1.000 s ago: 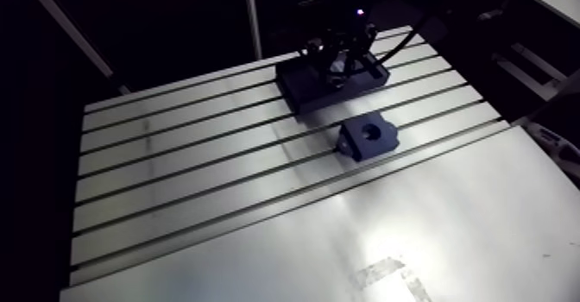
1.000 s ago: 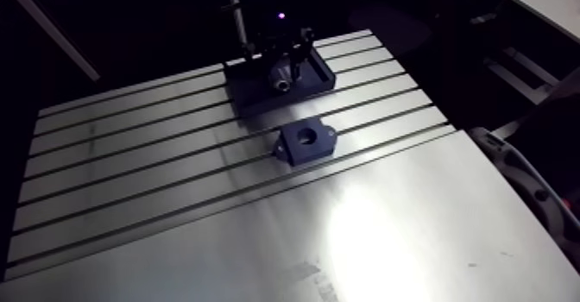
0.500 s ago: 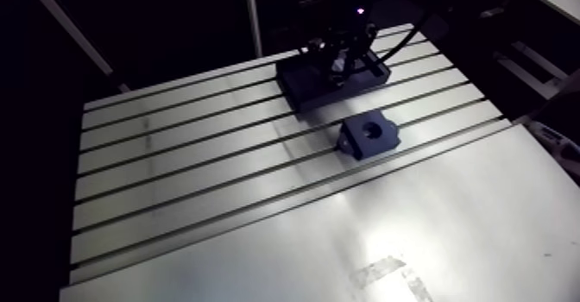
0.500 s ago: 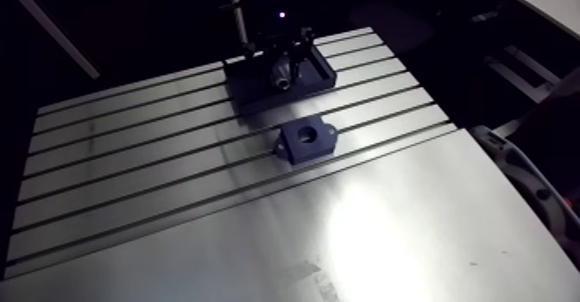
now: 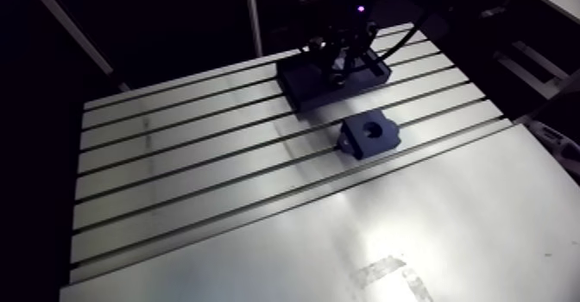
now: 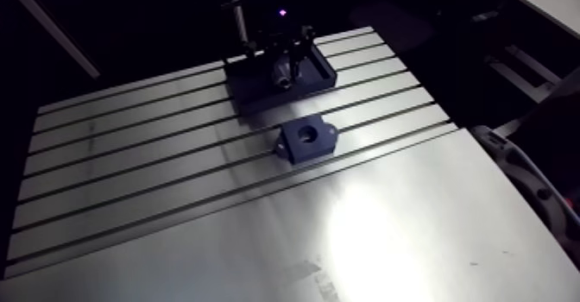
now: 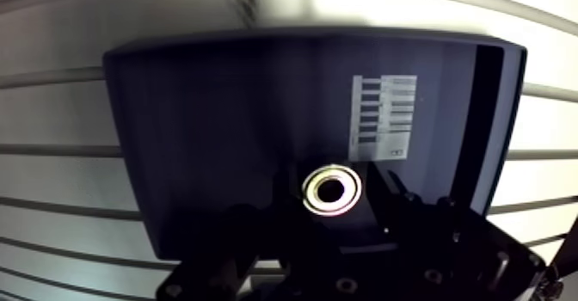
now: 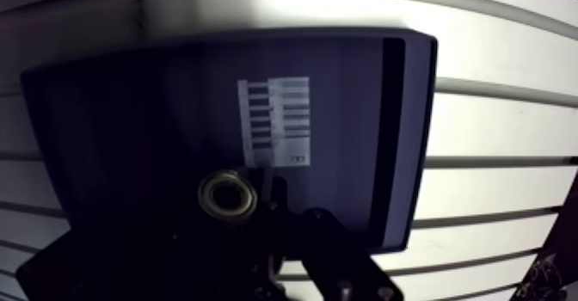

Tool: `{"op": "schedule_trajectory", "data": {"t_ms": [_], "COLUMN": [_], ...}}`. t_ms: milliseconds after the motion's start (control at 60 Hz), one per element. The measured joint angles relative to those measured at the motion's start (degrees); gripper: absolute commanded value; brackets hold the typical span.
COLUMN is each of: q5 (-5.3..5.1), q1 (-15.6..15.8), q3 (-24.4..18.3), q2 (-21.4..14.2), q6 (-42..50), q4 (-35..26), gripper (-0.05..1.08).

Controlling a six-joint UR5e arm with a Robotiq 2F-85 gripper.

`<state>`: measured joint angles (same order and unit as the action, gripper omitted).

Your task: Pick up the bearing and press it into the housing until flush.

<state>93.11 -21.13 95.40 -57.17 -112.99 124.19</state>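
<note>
My gripper [image 7: 334,194] hangs over a shallow dark blue tray [image 7: 215,124] at the far side of the table. A small shiny metal bearing [image 7: 331,190] sits pinched between its two dark fingers, with the tray floor showing beneath it. In the arm view the bearing [image 6: 280,75] glints at the tip of the gripper [image 6: 282,68] above the tray [image 6: 250,97]. The housing [image 6: 306,140], a dark blue block with a round bore on top, stands on the table a little nearer than the tray and apart from the gripper.
A white printed label [image 7: 384,115] lies on the tray floor ahead of the fingers. The slotted aluminium table [image 5: 216,167] runs wide to the left and towards the near side, where a plain plate [image 5: 449,228] adjoins the slotted part.
The gripper with the bearing has risen slightly over the tray. The housing and the tray have not moved.
</note>
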Motion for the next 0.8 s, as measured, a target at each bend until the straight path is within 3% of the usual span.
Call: {"op": "schedule_trajectory", "data": {"t_ms": [800], "q5": [-0.08], "q1": [0.0], "q3": [-0.2], "q2": [0.1], "q6": [-0.1], "q4": [-0.2], "gripper": [0.49]}}
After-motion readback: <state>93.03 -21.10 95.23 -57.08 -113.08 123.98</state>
